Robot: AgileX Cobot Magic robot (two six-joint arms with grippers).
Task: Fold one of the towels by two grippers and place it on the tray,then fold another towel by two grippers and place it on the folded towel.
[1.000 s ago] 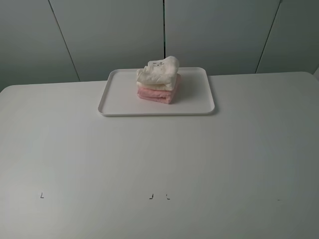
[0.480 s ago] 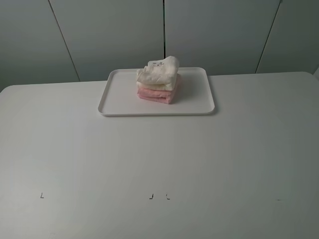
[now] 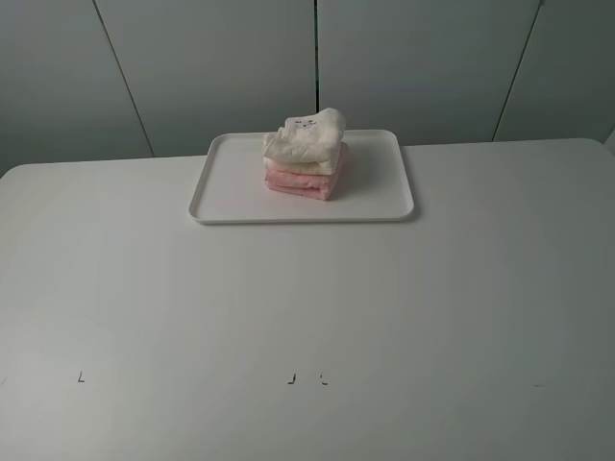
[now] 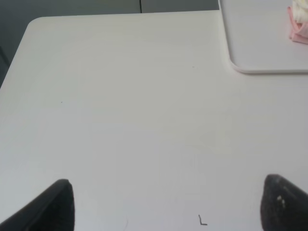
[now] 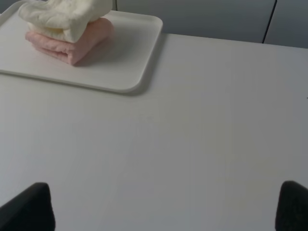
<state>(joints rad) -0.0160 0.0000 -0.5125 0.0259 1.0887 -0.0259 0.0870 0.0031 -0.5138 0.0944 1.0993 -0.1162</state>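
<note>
The white tray (image 3: 231,187) sits at the back middle of the table. On it lies the folded pink towel (image 3: 306,181), and the folded cream-white towel (image 3: 306,142) with its small label rests on top. The right wrist view shows the same stack, pink towel (image 5: 79,43) under cream towel (image 5: 65,13), on the tray (image 5: 130,53). The left wrist view catches only a corner of the tray (image 4: 260,43) and a bit of the pink towel (image 4: 298,30). My left gripper (image 4: 166,204) and right gripper (image 5: 166,207) are both open, empty, and far back from the tray. Neither arm shows in the high view.
The white table (image 3: 307,307) carries small black corner marks (image 3: 291,379) near its front edge. One such mark (image 4: 202,221) lies between my left fingers. Grey wall panels stand behind the table.
</note>
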